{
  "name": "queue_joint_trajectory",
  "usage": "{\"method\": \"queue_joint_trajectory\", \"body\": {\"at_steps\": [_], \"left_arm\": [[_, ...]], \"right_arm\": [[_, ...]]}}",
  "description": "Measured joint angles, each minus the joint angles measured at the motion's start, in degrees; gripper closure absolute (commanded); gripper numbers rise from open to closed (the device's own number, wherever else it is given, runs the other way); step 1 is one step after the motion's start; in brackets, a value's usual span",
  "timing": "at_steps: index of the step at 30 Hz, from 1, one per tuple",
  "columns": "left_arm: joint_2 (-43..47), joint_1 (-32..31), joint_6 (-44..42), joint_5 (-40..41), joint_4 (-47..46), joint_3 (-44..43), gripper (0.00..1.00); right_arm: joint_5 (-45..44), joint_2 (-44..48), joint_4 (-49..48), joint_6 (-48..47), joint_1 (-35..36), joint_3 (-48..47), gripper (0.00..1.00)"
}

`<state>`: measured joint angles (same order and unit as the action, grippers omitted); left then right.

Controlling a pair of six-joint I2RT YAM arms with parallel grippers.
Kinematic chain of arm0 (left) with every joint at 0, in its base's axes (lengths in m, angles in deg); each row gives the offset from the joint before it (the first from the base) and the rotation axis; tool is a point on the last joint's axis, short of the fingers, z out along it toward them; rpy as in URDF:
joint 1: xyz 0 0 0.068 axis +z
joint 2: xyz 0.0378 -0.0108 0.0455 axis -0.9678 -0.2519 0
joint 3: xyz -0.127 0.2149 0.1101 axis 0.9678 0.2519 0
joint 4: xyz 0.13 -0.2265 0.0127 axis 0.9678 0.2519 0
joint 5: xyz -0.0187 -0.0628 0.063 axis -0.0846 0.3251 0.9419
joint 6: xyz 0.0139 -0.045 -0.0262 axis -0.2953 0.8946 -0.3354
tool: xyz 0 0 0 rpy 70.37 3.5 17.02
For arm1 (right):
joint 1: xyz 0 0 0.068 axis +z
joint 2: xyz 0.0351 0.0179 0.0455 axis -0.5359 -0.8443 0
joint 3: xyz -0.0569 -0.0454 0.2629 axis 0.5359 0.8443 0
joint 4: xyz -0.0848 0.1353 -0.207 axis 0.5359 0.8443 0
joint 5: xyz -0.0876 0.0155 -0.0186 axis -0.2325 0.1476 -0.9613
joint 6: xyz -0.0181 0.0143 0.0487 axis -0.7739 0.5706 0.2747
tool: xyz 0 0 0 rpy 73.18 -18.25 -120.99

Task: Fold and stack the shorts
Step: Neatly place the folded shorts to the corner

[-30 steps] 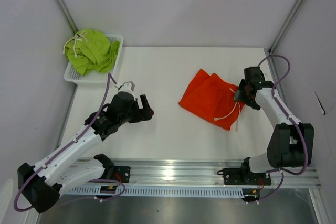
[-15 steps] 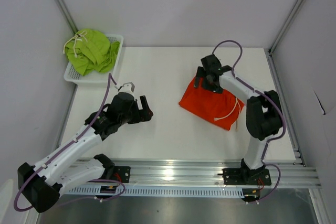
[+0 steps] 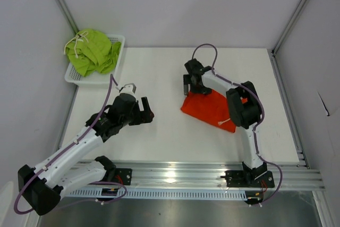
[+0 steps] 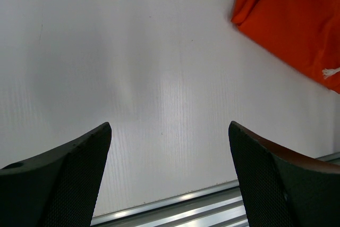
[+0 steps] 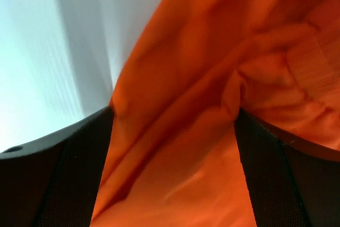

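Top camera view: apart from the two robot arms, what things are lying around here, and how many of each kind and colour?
Orange shorts: 1
Lime green shorts: 1
White mesh basket: 1
Total: 3
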<state>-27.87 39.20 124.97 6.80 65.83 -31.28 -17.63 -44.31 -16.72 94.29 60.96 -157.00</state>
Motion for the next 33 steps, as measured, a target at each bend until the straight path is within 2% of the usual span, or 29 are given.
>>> {"method": "queue_joint_trajectory", "body": {"at_steps": [5, 8, 12, 18, 25, 30, 33], "left_arm": [[0.04, 0.0, 0.0, -0.07, -0.02, -0.07, 0.08], [0.07, 0.0, 0.0, -0.15, -0.02, -0.07, 0.08], [0.09, 0.0, 0.0, -0.33, -0.04, -0.07, 0.08], [0.55, 0.0, 0.0, -0.39, 0.0, -0.09, 0.09], [1.57, 0.0, 0.0, -0.35, 0.7, -0.2, 0.09], [1.95, 0.0, 0.0, -0.35, 1.4, -0.24, 0.09], [1.95, 0.0, 0.0, -0.33, 1.49, -0.44, 0.08]], "right_arm": [[-0.37, 15.76, -4.55, -4.02, 1.75, 23.32, 0.06], [-0.68, 27.26, -3.41, -5.68, 1.07, 36.63, 0.05], [-1.88, 36.28, -1.2, -5.22, 0.11, 44.44, 0.02], [1.4, 41.44, -3.1, -4.0, 0.22, 48.11, 0.01], [7.1, 45.99, -5.05, -4.26, -1.29, 45.03, 0.0], [9.75, 45.38, -5.73, -5.84, -9.05, 39.34, 0.01], [10.43, 41.99, -7.15, -6.78, -13.73, 34.64, 0.01]]}}
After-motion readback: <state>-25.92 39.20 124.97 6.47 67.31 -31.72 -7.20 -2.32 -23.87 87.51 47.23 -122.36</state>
